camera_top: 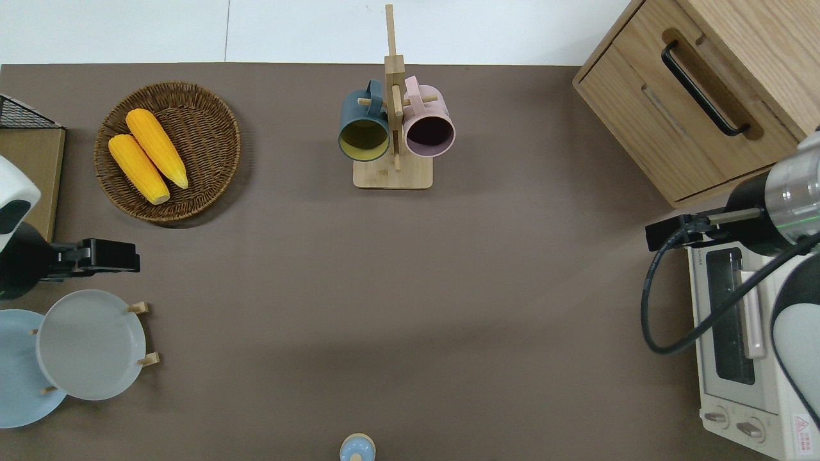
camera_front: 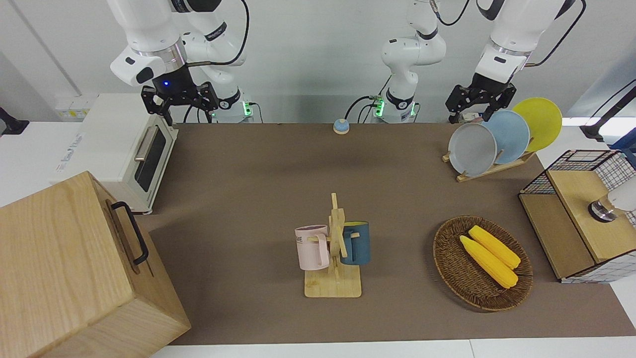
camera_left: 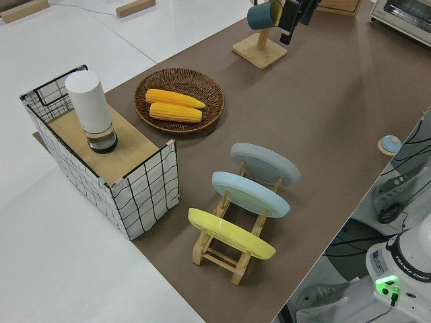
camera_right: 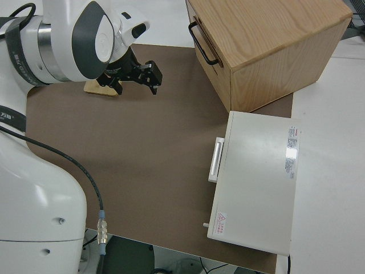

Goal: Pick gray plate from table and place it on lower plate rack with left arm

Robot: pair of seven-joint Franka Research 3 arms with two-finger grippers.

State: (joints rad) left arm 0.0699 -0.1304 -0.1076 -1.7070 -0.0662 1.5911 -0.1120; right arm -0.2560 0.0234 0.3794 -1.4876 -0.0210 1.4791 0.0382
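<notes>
1. I see the gray plate (camera_front: 472, 149) standing tilted in the wooden rack (camera_front: 489, 170), in the slot farthest from the robots; the blue plate (camera_front: 511, 136) and yellow plate (camera_front: 539, 123) stand in the nearer slots.
2. My left gripper (camera_front: 478, 106) hangs above the rack (empty); I cannot tell how wide its fingers stand.
3. The right arm is parked.

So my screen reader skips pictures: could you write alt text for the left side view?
Gray plate, light-blue plate and yellow plate stand slotted in a wooden plate rack on a brown table.
</notes>
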